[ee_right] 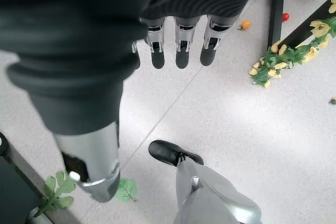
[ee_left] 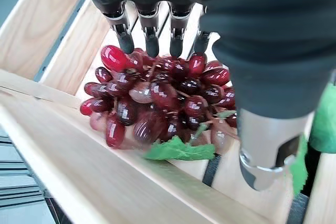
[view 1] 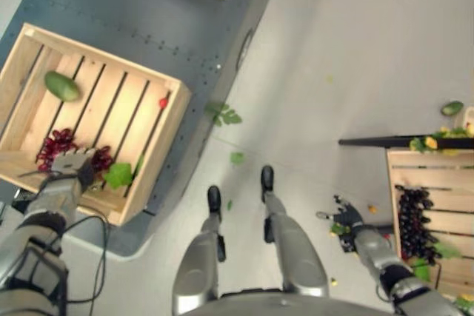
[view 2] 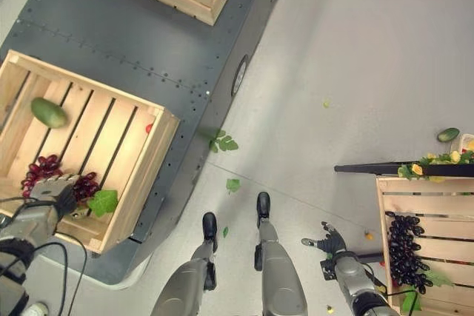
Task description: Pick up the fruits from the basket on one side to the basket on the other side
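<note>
Grapes in left crate

Head eyes look straight down at floor; wrist cameras look along hands.

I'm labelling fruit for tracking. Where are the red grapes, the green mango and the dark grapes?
red grapes (ee_left: 157,98), left wrist view, middle of the bunch
green mango (view 1: 61,86), left eye view, its middle
dark grapes (view 1: 413,223), left eye view, middle of the bunch

Three wooden crates, two grape bunches, two green mangoes, two hands.
</note>
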